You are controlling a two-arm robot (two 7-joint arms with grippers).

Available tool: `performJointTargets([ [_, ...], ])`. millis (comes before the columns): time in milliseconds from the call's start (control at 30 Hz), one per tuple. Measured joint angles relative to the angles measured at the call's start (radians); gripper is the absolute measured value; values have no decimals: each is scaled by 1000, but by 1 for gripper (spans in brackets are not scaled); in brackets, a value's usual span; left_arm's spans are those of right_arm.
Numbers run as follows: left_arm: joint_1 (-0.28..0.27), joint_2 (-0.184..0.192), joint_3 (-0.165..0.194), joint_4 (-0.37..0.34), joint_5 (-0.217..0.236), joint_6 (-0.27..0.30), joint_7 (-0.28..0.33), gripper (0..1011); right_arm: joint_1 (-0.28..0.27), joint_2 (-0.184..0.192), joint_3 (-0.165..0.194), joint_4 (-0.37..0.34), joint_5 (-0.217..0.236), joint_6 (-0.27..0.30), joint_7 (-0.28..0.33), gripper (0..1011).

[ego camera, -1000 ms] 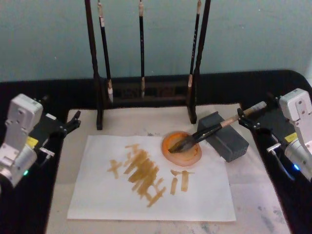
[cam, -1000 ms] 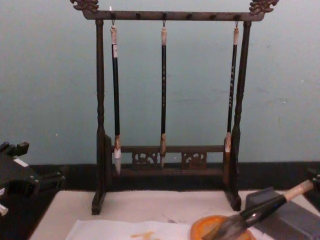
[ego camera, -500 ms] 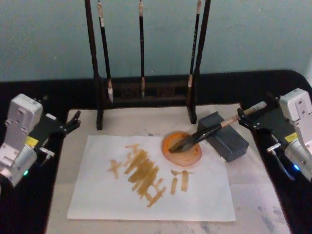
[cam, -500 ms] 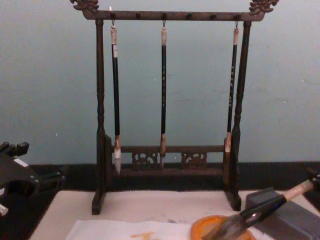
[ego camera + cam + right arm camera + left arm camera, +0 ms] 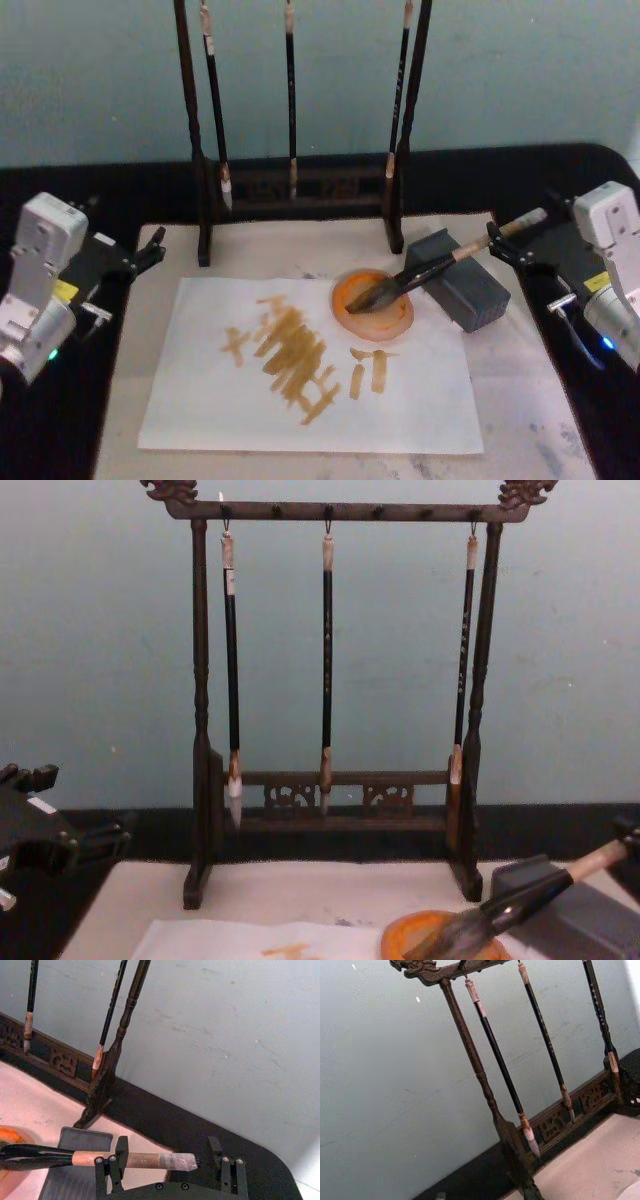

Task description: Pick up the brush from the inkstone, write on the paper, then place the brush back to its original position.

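Note:
The brush (image 5: pixel 430 268) lies slanted, its black lower section across the grey inkstone (image 5: pixel 462 280) and its bristle tip in an orange dish (image 5: pixel 372 305). The white paper (image 5: pixel 300 400) in front carries several orange-brown strokes. My right gripper (image 5: pixel 508 245) sits at the right of the mat, open. In the right wrist view its fingers (image 5: pixel 120 1157) stand wide apart, with the brush's tan handle end (image 5: pixel 150 1160) lying between them, touched by neither. My left gripper (image 5: pixel 140 255) rests at the mat's left edge, away from the paper.
A dark wooden rack (image 5: pixel 300 190) stands behind the paper with three thin black brushes (image 5: pixel 327 660) hanging from it. A cream mat (image 5: pixel 520 400) lies under the paper on a black table (image 5: pixel 590 170). A teal wall is close behind.

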Motion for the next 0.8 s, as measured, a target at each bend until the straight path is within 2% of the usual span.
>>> performJointTargets([
  [267,0,0,0,0,0,0,0,1009,-17,-4,20,-23,-6,1,6,1000],
  [467,0,0,0,0,0,0,0,1010,-63,-3,56,-81,11,15,4,1000],
  [500,0,0,0,0,0,0,0,1010,-80,-3,69,-99,30,21,6,1000],
  [533,0,0,0,0,0,0,0,1010,-80,-3,69,-99,30,21,6,1000],
  [633,0,0,0,0,0,0,0,1010,-120,-8,101,-139,87,37,21,1000],
  [667,0,0,0,0,0,0,0,1010,-143,-13,118,-161,121,47,30,1000],
  [733,0,0,0,0,0,0,0,1009,-162,-18,135,-178,152,55,35,1000],
  [767,0,0,0,0,0,0,0,1010,-185,-26,154,-199,190,67,44,1000],
  [800,0,0,0,0,0,0,0,1010,-193,-29,161,-205,205,72,48,1000],
])
